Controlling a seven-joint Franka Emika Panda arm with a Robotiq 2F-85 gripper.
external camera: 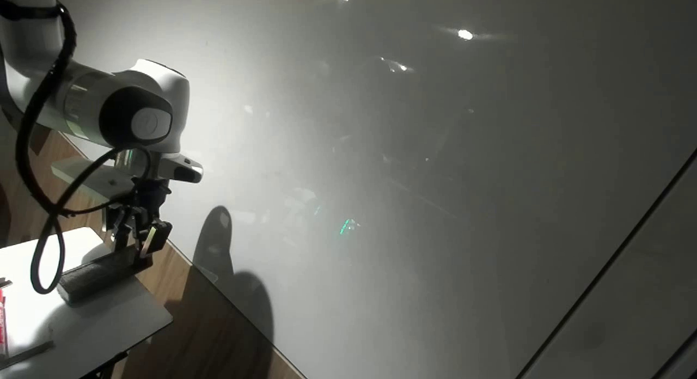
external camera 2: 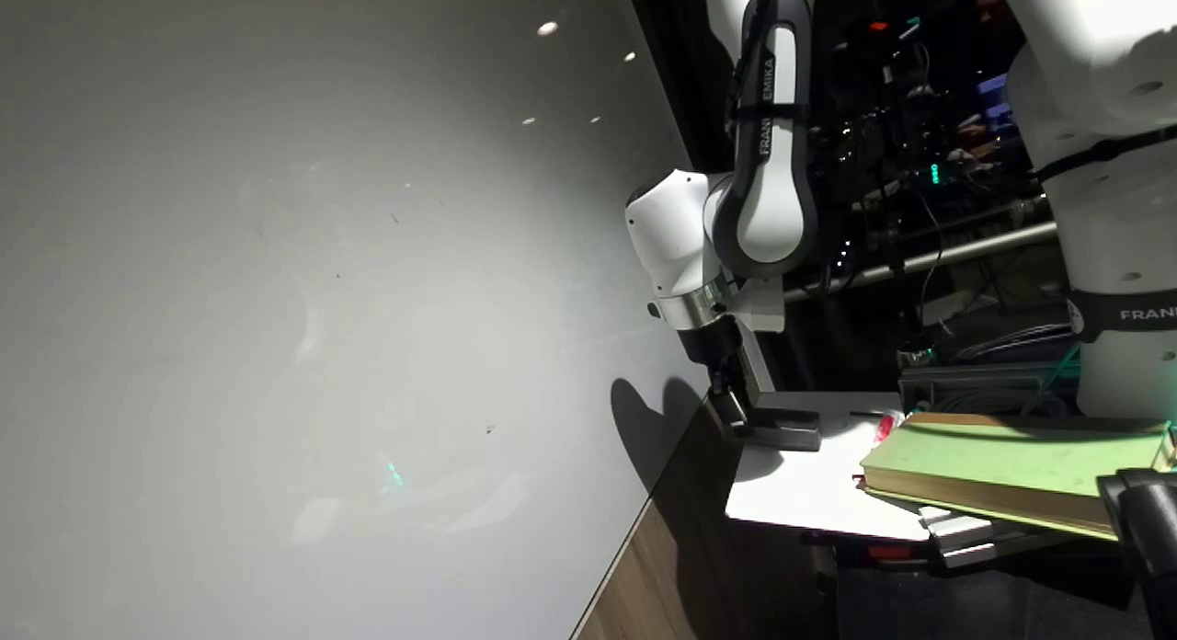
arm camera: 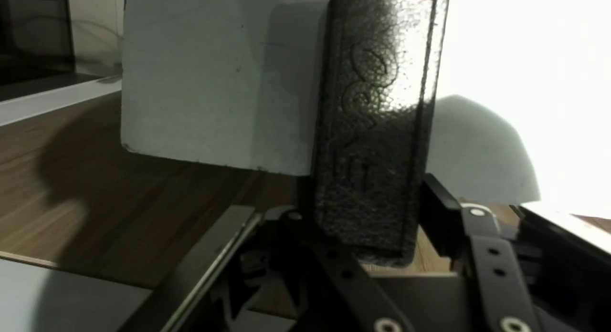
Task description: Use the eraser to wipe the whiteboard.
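One Robotiq gripper (arm camera: 370, 203), clamped widthwise across one end of the black eraser (arm camera: 379, 124), should lift gently to prevent twisting.

The arm (external camera: 90, 102) is wearing rounded white shells (external camera 2: 667, 235), and a black cap (external camera: 114, 115) is framing a pale disc (external camera: 152, 123). In an exterior view, letters (external camera 2: 769, 81) reading EMIKA are running along a white-and-dark link (external camera 2: 782, 171). A black strap (external camera: 30, 12) is circling the arm, a thick black cable (external camera: 22, 145) is looping, a metallic ring (external camera 2: 691, 307) is gleaming, and in the wrist view silver screw heads (arm camera: 514, 324) are dotting the dark jaws
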